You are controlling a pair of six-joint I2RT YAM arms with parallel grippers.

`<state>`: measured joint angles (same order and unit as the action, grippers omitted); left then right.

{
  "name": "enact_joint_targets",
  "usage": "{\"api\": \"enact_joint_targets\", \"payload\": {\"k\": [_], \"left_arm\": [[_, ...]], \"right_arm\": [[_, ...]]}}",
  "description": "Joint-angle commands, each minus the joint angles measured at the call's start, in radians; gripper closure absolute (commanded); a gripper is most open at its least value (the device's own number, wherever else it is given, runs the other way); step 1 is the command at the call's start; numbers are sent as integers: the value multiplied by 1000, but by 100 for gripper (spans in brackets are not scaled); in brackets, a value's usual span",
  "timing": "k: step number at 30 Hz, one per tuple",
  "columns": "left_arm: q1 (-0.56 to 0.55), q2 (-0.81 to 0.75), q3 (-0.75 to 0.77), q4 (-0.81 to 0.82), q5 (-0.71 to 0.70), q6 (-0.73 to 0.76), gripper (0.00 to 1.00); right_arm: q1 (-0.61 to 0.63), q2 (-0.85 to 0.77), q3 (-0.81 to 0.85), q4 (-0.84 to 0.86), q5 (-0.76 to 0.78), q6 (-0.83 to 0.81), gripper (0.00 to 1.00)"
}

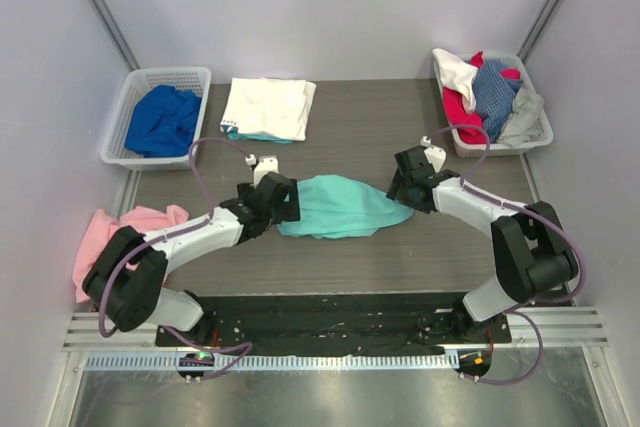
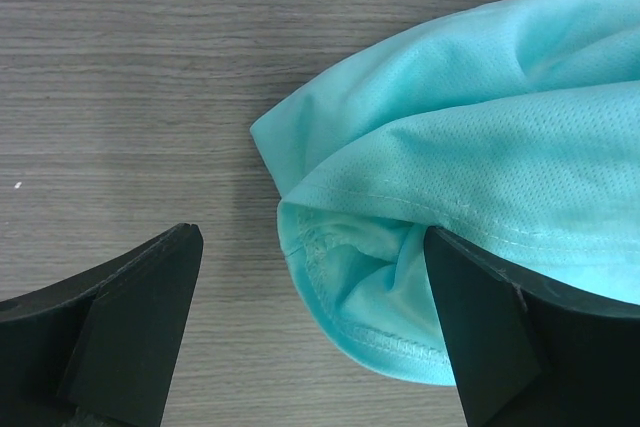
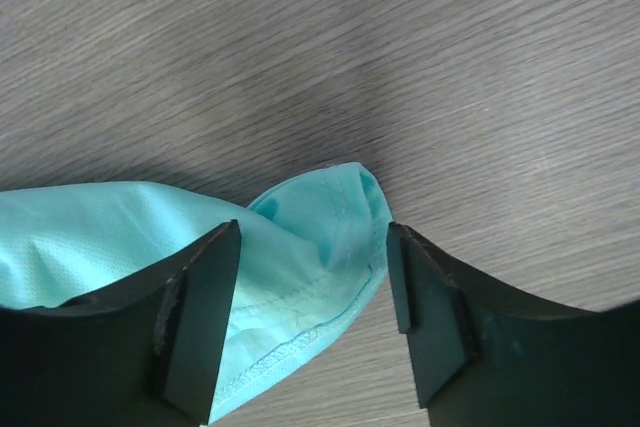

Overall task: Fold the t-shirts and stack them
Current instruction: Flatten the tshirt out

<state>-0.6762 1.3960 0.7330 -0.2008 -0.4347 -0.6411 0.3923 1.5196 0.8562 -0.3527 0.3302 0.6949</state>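
Left tool (image 2: 310, 239), right tool (image 3: 313, 230) agape astride green t-shirt (image 1: 341, 207)

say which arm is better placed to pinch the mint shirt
Right, probably: the right gripper is open with a mint-green t-shirt corner centred between its fingers; the left gripper, also open, has cloth off to one side.

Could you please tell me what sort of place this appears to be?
Most likely a robot lab cell, not a home: the left arm and right arm bolted at the table edge, plain grey walls around it, and shirts heaped in white baskets.
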Motion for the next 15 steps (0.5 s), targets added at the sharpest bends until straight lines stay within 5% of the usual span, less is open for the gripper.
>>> {"api": "enact_joint_targets", "payload": {"k": [1, 4, 11, 15], "left_arm": [[6, 31, 46, 78, -15, 29, 2], [6, 40, 39, 106, -15, 35, 1], [6, 80, 29, 167, -7, 43, 6], [6, 110, 37, 195, 8, 63, 23]], "right_arm": [[-6, 37, 6, 46, -46, 25, 39], [-9, 57, 1, 55, -72, 28, 57], [-13, 70, -6, 63, -79, 26, 81], [-18, 70, -8, 63, -76, 17, 97]]}}
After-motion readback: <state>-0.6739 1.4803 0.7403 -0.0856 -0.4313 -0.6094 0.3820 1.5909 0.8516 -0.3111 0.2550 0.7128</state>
